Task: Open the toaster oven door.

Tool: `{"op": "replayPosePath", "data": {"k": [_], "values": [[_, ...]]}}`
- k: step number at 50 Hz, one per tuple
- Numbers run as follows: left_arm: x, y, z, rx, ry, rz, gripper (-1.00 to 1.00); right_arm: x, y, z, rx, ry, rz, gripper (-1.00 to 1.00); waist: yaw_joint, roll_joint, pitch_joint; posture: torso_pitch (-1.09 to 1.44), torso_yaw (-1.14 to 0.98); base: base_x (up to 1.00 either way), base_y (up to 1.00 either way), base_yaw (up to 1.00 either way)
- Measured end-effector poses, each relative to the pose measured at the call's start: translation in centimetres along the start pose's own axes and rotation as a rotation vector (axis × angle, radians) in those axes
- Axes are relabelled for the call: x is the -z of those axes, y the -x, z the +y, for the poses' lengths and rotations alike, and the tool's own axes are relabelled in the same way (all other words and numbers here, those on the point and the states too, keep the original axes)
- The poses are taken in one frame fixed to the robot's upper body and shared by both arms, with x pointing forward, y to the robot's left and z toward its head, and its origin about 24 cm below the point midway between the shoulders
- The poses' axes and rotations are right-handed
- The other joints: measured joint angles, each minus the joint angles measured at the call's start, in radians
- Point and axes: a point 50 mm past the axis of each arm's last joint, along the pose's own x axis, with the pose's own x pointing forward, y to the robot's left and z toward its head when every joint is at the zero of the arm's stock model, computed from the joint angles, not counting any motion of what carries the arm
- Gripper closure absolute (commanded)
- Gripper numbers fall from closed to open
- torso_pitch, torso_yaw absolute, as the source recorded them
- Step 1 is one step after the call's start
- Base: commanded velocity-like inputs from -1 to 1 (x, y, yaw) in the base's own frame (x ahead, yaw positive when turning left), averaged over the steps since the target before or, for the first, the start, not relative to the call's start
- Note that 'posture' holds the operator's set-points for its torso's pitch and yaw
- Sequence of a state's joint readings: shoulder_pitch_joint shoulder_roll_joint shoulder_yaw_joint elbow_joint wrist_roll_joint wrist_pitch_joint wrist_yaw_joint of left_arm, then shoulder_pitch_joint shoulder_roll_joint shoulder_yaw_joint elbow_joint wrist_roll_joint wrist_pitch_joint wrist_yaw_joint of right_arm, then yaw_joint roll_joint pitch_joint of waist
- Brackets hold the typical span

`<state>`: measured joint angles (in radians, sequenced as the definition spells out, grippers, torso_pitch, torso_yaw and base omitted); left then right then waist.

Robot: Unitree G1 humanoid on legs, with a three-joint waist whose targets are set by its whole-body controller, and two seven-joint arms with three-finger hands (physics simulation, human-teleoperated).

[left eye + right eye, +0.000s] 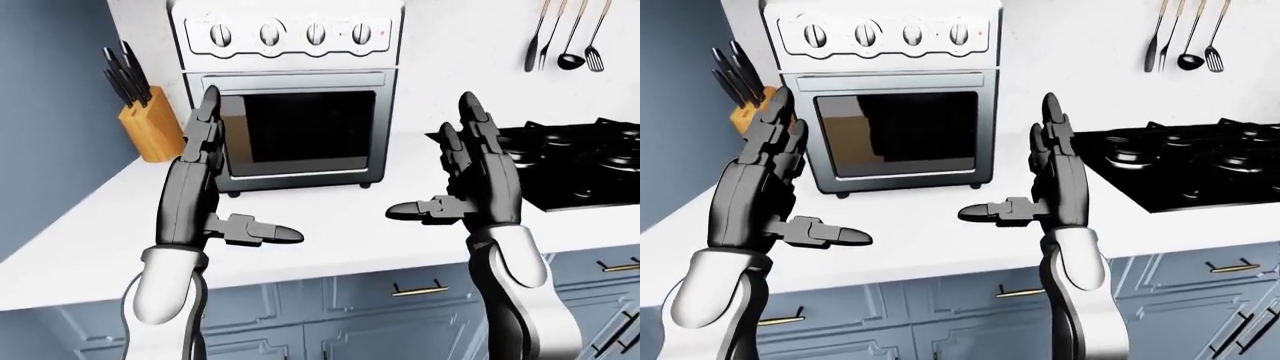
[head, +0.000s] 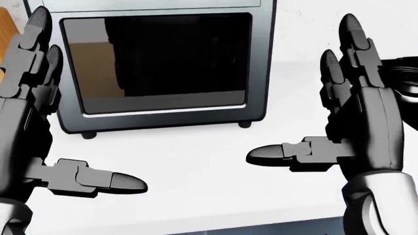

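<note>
Two hands are up and spread, holding nothing: our left hand and right hand. Between and beyond them on the counter stands the oven, door shut. We judge the left hand nearer. Behind the dark glass we can make out nothing.

The white toaster oven with four round knobs stands on the white flat worktop, against the wall at the top of the left-eye view. The wooden knife block with black-handled knives stands on the worktop just left of it. The black gas hob lies on the worktop to the right, well apart. Metal utensils hang on the wall above the hob. Blue-grey cabinet drawers with brass handles sit below the worktop edge.
</note>
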<state>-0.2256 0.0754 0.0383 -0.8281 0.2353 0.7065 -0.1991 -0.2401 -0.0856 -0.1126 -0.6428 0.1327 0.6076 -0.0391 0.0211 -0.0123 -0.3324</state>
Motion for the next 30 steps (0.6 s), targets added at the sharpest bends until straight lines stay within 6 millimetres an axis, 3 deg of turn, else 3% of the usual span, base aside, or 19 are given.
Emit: {"op": "replayPosePath", "data": {"k": [11,30], "values": [[-0.18,-0.01,0.11,-0.002,0.001,-0.009,-1.0,-0.25,0.08,0.02,0.0,0.0,-0.008,-1.0,0.002,0.0,-0.033,-0.53,0.0,0.0,0.0,0.0],[0.18,-0.23,-0.31,0.016,-0.007,0.008,-1.0,-0.13,0.11,0.24,-0.005,-0.004,0.0,-1.0,0.001,-0.002,-0.048,-0.57,0.0,0.0,0.0,0.0]]}}
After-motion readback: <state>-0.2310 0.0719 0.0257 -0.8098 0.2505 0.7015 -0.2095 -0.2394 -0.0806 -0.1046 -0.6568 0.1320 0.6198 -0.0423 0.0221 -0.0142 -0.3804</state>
